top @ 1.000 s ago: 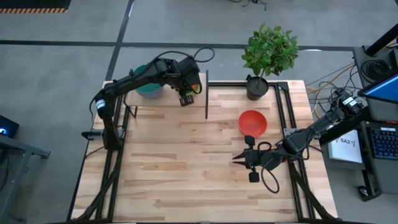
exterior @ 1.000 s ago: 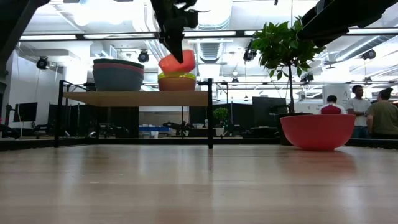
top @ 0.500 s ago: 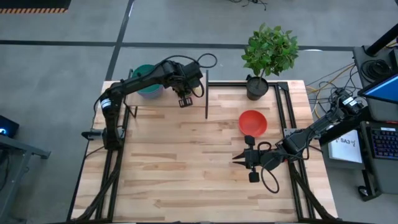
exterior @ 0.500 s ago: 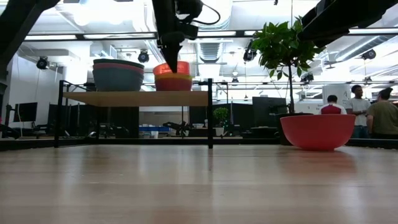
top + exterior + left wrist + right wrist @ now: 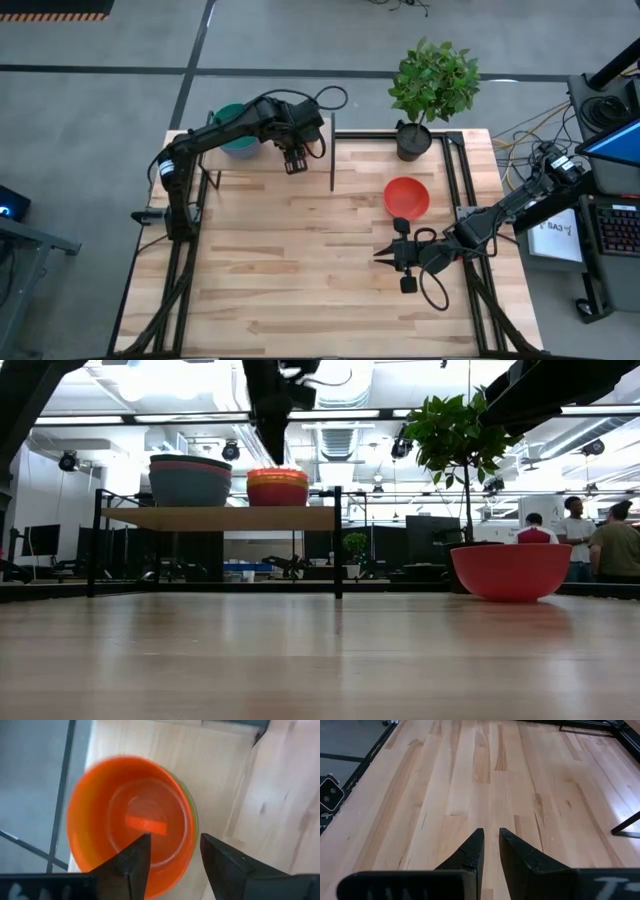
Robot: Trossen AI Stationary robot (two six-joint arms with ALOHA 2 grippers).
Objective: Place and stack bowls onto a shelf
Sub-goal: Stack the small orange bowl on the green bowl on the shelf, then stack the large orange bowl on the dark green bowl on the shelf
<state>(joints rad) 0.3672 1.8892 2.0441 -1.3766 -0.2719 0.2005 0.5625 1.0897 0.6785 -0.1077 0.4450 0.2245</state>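
- Left claw (image 5: 294,160) sits upper centre-left of the high view, over the right end of the shelf (image 5: 215,518); fingers (image 5: 131,861) spread apart, gripping nothing.
- Left wrist view: orange bowl (image 5: 131,822) lies right under that claw, mouth up, with a green rim (image 5: 192,817) peeking out beneath it.
- Low view: the orange bowl (image 5: 277,477) tops a small stack on the shelf's right half, upper centre of the frame; the claw (image 5: 270,430) hangs just above it, not touching.
- Shelf's left half carries a stack of larger bowls (image 5: 190,482), blue-grey body at the bottom, dark rim on top. From above a teal bowl (image 5: 236,142) shows there with a blue-grey bowl's side visible below it, partly under the left arm.
- Red bowl (image 5: 406,197) stands alone on the bench (image 5: 300,280), right of centre in the high view, well apart from the shelf; right side of the low view (image 5: 510,571).
- Right claw (image 5: 385,256) waits well above the bench, lower right of centre, just below the red bowl; fingers (image 5: 470,854) close together with a narrow gap, empty.
- Potted plant (image 5: 432,85) stands at the bench's far edge, upper right.
- People (image 5: 575,535) stand in the room behind, far right of the low view.
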